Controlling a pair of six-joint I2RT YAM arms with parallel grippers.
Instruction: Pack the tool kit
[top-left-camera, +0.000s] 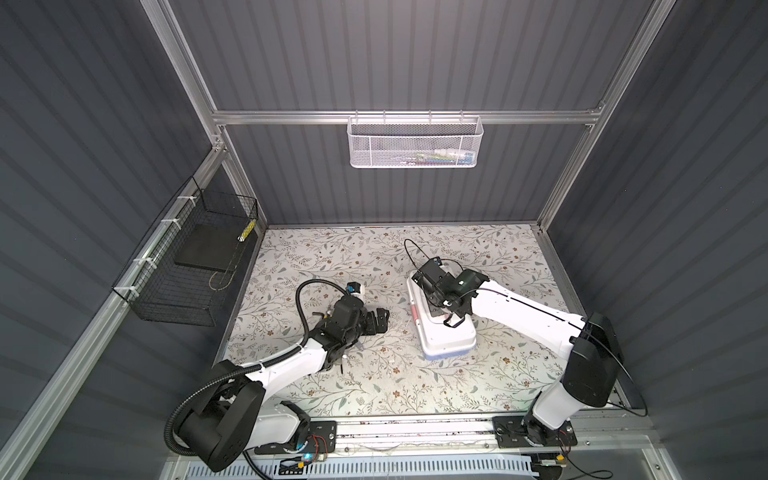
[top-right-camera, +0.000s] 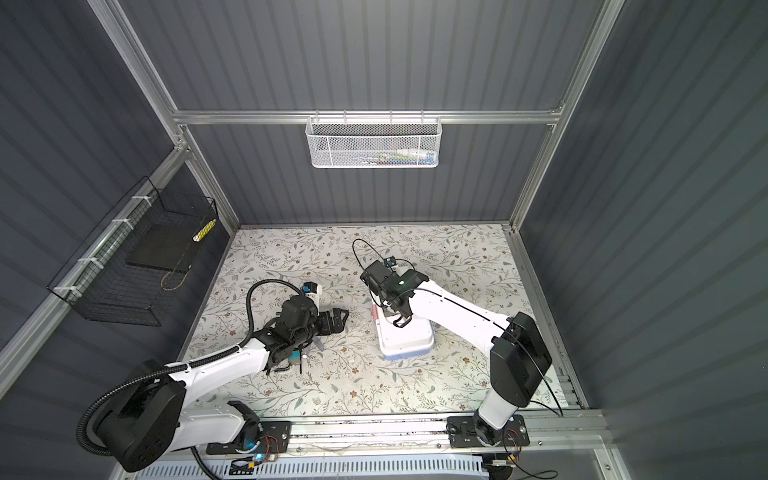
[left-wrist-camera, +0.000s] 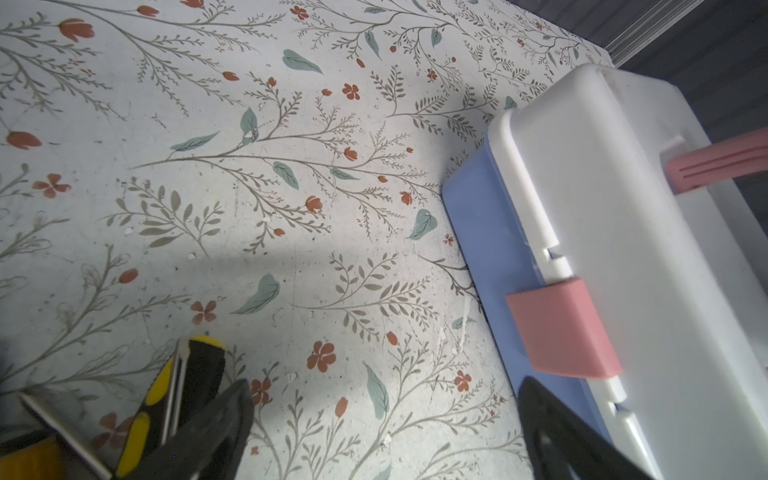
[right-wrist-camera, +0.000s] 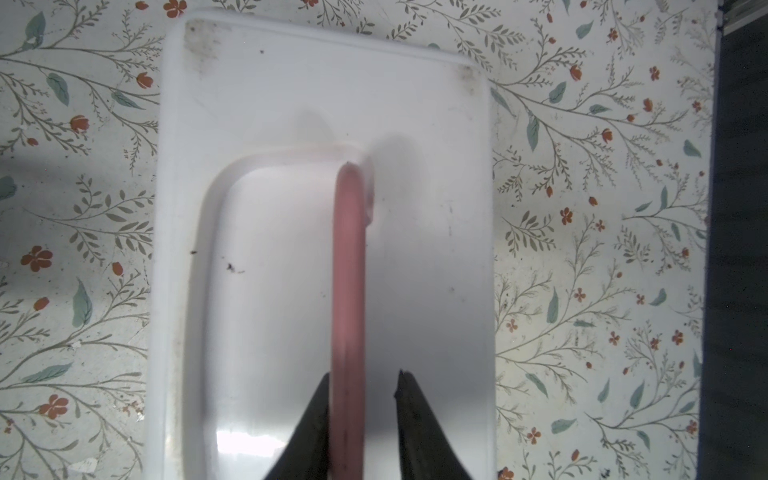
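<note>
Tool kit: closed, on the table, right of centre and about midway between the back and front edges. Whatever is inside is hidden.
Build: white lid over a light blue base. A pink latch is folded down on the long side facing the left arm.
Long axis: runs from back edge to front edge, with the front end swung a touch toward the right edge.
Handle: pink, standing up off the lid, lined up with that long axis.
Right gripper: down over the lid, jaws straddling the handle. One finger is against it, the other just shy with a sliver of lid showing (so not clamped).
Left gripper: jaws flung wide, low over the table left of centre, near the kit's latch side but apart from it.
Screwdriver: yellow-and-black grip, lying on the table under the left gripper. The pieces beside it are too cropped to name.
White mesh basket: hung on the back rail, with a few coloured items in its right half, too blurred to name or read.
Black wire basket: on the left wall, holding a dark flat slab and a small yellow-and-black piece near its back corner.
</note>
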